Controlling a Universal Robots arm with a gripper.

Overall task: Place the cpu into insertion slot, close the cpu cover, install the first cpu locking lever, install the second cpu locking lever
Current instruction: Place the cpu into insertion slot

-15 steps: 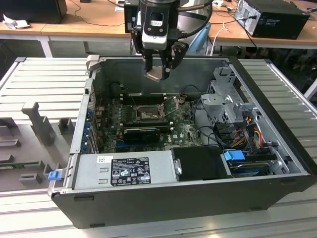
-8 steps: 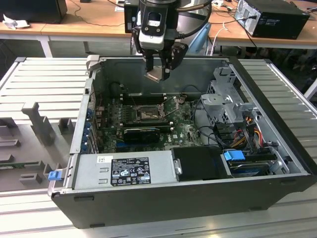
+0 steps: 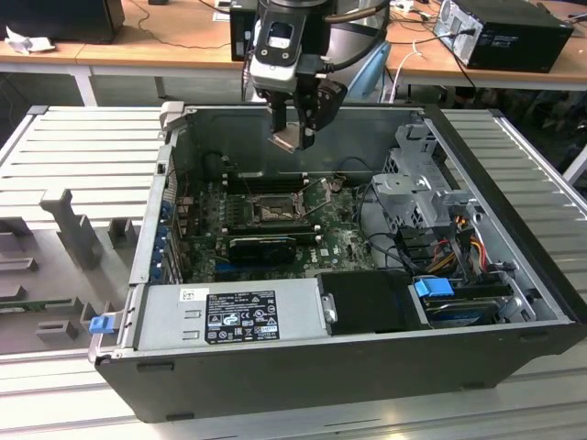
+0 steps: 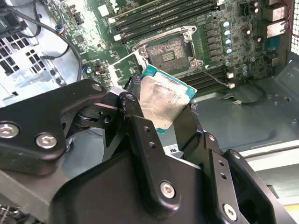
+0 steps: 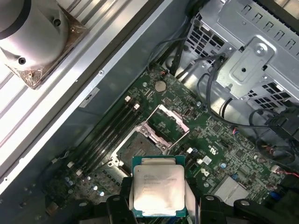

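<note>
Gripper point(image 3: 293, 137) clamped on the cpu point(image 5: 158, 186) by two opposite edges. Cpu hangs above the open case point(image 3: 514, 302), well apart from the socket point(image 5: 135, 147) mid-board. Cover point(image 5: 166, 122) stands open. Best practice: level the cpu, square its corners to the socket, lower straight, no sliding.
</note>
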